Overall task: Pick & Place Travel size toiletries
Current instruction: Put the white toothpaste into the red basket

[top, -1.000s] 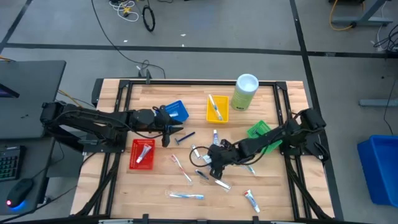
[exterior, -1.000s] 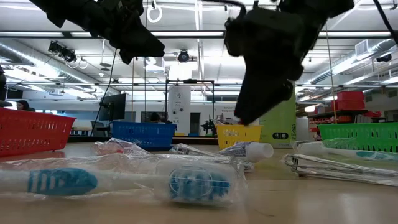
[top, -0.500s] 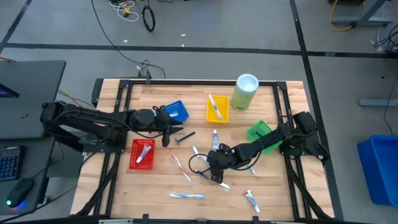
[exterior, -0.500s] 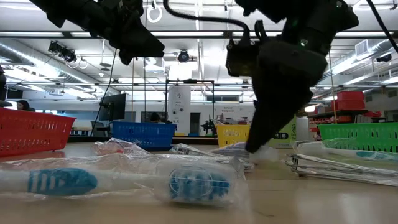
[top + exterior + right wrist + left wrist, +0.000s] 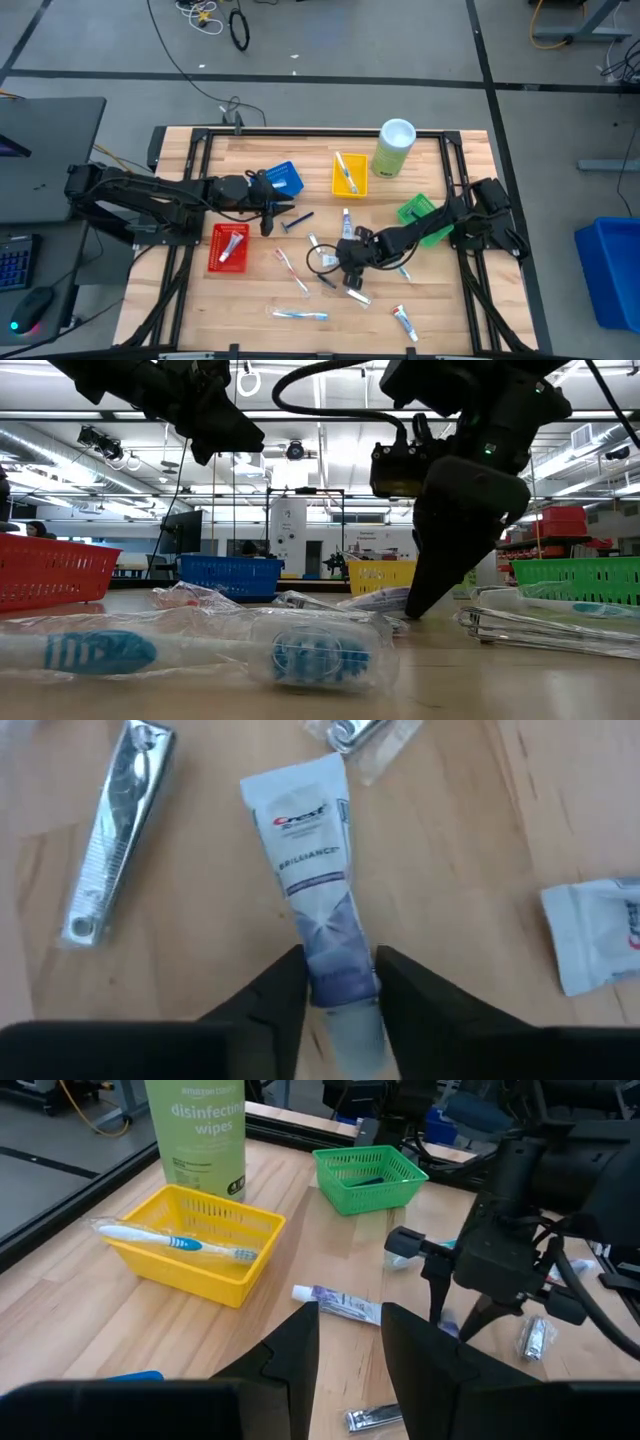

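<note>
My right gripper [image 5: 340, 998] stands low over the middle of the table [image 5: 347, 277], fingers pointing down, shut on a white toothpaste tube [image 5: 318, 870] with blue and purple marks. In the low view its tips [image 5: 418, 608] reach the tabletop. My left gripper [image 5: 280, 212] hovers between the blue tray [image 5: 285, 178] and the red tray [image 5: 228, 247], narrowly open and touching nothing. Loose on the wood lie a dark razor [image 5: 296, 221], another tube [image 5: 346, 220], toothbrushes [image 5: 300, 315] and a tube [image 5: 404, 320]. My right gripper pinches the toothpaste tube at its narrow end by the cap [image 5: 342, 982], one finger [image 5: 288, 982] on each long side. The fingers come from above, pointing down, set across the tube. The tube lies flat on the table.
A nail clipper [image 5: 115, 830] lies beside the held tube. The yellow tray [image 5: 348, 185] holds a toothbrush, and the red tray holds a tube. The green tray [image 5: 418, 212] and the tall pale-green canister [image 5: 394, 148] stand on the far right. A wrapped toothbrush [image 5: 200, 652] lies near the front edge.
My right gripper has come down from above the tube until its tips stand at the tabletop around the tube's cap end, which it now hides in the low view. The left arm has kept still.
</note>
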### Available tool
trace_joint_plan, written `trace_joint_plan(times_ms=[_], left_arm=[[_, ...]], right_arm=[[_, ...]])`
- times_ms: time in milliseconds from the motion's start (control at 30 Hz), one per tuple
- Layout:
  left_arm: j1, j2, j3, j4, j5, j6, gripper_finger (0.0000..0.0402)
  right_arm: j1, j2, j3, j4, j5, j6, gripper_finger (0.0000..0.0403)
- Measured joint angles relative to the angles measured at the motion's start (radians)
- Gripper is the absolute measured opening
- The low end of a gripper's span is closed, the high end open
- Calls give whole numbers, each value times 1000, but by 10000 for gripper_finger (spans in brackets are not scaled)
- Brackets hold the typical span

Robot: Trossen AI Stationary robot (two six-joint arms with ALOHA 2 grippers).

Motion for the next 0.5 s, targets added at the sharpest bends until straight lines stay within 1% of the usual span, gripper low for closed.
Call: trace_joint_plan(times_ms=[67, 167, 233, 300, 400, 500], left_arm=[[0, 0, 0, 0, 0, 0, 119], [0, 0, 0, 0, 0, 0, 119], [0, 0, 0, 0, 0, 0, 119], [0, 0, 0, 0, 0, -5, 119], [0, 0, 0, 1, -8, -70, 119], [0, 0, 0, -1, -55, -196, 119]], right_arm=[[-3, -1, -2, 24, -32, -42, 105], [0, 2, -2, 55, -38, -77, 92], [0, 2, -2, 55, -36, -87, 94], [-4, 2, 0, 53, -29, -89, 104], [-7, -2, 14, 54, 40, -133, 122], [-7, -16, 35, 56, 186, -208, 127]])
